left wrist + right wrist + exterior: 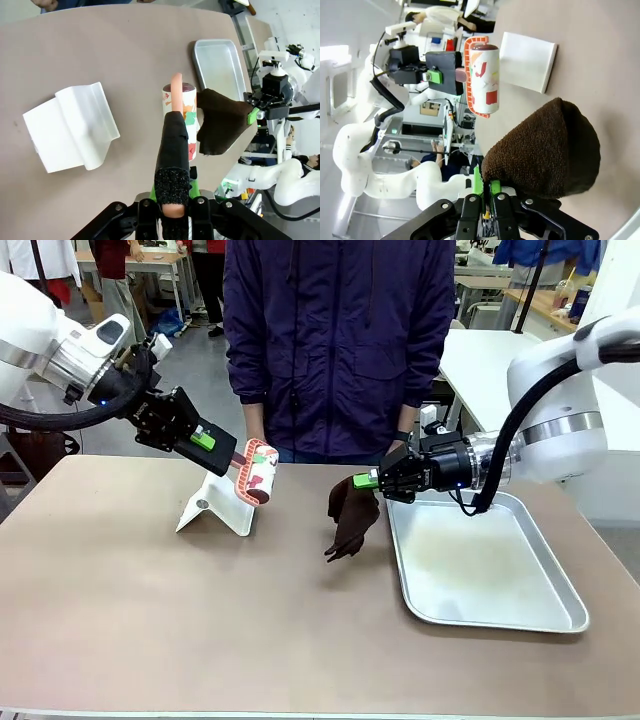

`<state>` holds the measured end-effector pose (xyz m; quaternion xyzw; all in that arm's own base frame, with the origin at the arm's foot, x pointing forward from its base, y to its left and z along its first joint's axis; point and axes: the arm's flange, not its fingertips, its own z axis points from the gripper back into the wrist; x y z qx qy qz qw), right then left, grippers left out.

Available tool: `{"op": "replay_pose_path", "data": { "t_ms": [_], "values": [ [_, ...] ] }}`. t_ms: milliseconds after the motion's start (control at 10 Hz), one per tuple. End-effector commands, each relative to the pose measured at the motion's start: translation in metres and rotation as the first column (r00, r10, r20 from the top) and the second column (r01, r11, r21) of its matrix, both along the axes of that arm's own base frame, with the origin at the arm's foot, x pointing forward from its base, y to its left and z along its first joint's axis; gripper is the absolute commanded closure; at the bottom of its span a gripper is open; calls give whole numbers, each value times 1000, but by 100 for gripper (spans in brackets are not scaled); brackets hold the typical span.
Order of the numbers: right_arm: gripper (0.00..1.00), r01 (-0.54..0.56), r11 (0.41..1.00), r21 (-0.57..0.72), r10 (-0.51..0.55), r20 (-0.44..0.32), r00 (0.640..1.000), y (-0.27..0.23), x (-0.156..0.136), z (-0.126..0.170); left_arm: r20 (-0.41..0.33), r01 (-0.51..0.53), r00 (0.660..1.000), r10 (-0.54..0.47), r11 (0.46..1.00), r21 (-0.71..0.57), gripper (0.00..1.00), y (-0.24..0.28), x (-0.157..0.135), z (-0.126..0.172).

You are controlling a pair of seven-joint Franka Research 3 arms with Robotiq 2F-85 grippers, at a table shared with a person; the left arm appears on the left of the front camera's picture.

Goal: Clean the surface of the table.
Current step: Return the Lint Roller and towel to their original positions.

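Centre worktop (150,610): white stand (215,505); tray (500,615) at right. Left hand (212,440) clamps a roller (256,472); right hand (372,480) clamps a brown cloth (350,518).

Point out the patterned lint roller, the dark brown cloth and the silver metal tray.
patterned lint roller (258,472): front view, drum.
dark brown cloth (352,518): front view, hanging middle.
silver metal tray (500,622): front view, near rim.

Light is bright and even, coming from above; shadows on the table (150,620) are soft. Wrist views bend at edges, near fingers slightly blurred.
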<state>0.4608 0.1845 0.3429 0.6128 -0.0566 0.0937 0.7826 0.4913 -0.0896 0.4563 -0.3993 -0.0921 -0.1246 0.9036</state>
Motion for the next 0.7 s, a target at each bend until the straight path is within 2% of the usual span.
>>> {"op": "replay_pose_path", "data": {
  "t_ms": [0, 200, 600],
  "values": [
    [94, 7, 997, -73, -3, 58, 998, 2, 3, 0, -3, 1, 1000, -1, 1000, 0, 78, 0, 0, -1],
    [94, 36, 983, -182, -31, 30, 999, 21, 28, -22, -21, -26, 999, 28, 995, 101, 78, 1, -4, -17],
    [94, 98, 942, -321, -91, 38, 995, 40, 44, -34, -57, -21, 998, 33, 981, 191, 78, -1, 12, -36]
  ]
}}
